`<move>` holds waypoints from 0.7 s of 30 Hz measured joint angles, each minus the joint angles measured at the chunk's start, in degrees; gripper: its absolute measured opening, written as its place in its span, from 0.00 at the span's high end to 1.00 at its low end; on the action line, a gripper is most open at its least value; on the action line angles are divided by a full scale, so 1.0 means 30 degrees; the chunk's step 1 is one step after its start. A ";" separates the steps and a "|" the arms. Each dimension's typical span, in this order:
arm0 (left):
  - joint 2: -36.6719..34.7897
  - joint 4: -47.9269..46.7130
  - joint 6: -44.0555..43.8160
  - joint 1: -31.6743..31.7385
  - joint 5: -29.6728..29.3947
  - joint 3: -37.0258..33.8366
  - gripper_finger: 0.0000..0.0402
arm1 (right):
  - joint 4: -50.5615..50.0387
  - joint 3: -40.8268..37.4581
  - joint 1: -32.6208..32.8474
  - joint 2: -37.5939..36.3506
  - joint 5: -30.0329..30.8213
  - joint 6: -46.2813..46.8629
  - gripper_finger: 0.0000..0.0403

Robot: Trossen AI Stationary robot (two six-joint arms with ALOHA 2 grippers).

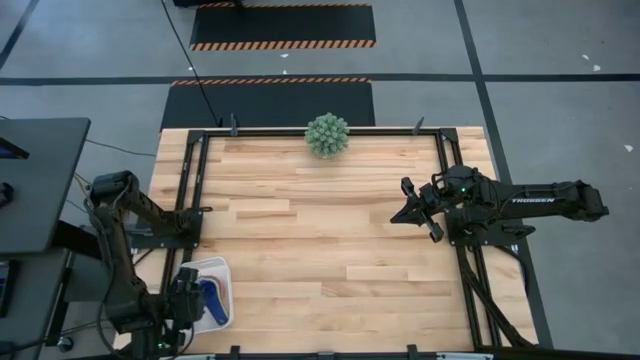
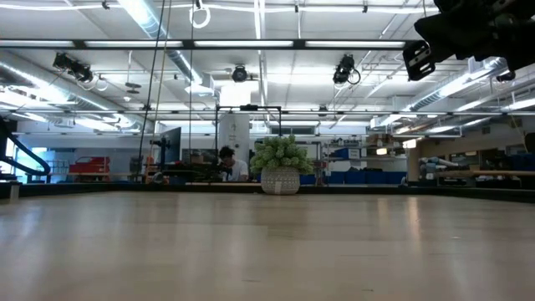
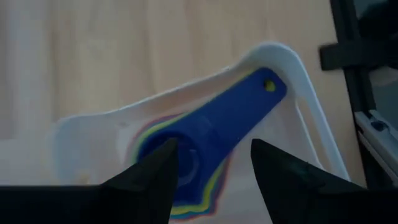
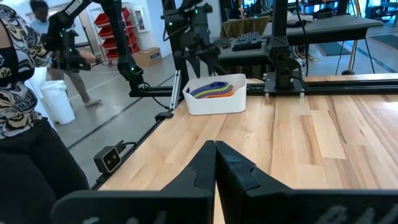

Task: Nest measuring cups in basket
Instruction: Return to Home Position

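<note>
The white basket (image 1: pixel 222 268) stands on the table's near left corner, also seen in the right wrist view (image 4: pixel 217 102). Inside it the measuring cups (image 3: pixel 205 134) lie nested in one stack, dark blue on top, with yellow, green and red rims showing around it (image 4: pixel 214 90). The blue handle (image 3: pixel 249 102) points toward a basket corner. My left gripper (image 3: pixel 214 180) hangs open above the stack, one finger over either side of the blue cup, clear of it. My right gripper (image 1: pixel 395 217) is shut, held level above the table's right side.
A spiky green ball plant (image 1: pixel 327 134) in a pot stands at the middle of the far edge (image 2: pixel 282 163). Black frame rails (image 1: pixel 455 250) run along the table's sides. People show in the room beyond the table (image 4: pixel 18 93).
</note>
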 joint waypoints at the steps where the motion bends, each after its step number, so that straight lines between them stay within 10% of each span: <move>1: 0.0000 -0.0861 -0.0309 -0.0009 -0.0170 0.0493 0.49 | 0.0000 0.0000 0.0000 0.0000 -0.0004 0.0000 0.97; 21: -0.1371 -0.9654 -0.4703 -0.0601 -1.3872 0.7599 0.49 | 0.3022 0.0034 -0.0006 -0.0586 -0.2948 0.4787 0.97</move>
